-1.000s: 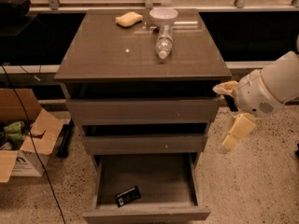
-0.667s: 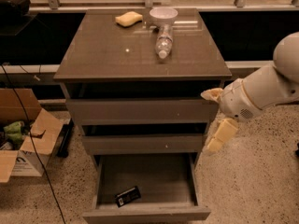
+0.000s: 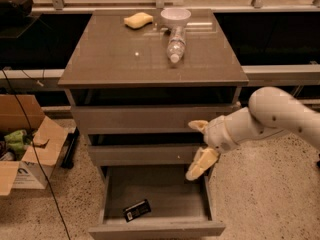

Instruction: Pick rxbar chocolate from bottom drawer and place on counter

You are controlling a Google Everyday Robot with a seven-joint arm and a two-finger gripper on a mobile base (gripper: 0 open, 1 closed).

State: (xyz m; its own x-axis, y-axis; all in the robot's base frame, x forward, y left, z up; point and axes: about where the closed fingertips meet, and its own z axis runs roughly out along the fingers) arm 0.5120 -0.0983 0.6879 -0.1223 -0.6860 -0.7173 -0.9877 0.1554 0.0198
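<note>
Holding the rxbar chocolate [image 3: 137,210], label unreadable, the bottom drawer [image 3: 155,229] lies below the spread-open end effector [image 3: 199,145]

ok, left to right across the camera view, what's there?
Cardboard box on the floor → chocolate bar in the open bottom drawer → bottle lying on the counter → tool, open, in front of the middle drawer, right end.

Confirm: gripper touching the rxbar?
Apart. Camera view: the gripper, jaws open, hangs by the middle drawer at its right end, while the rxbar lies front-left in the bottom drawer, bare floor between them.
</note>
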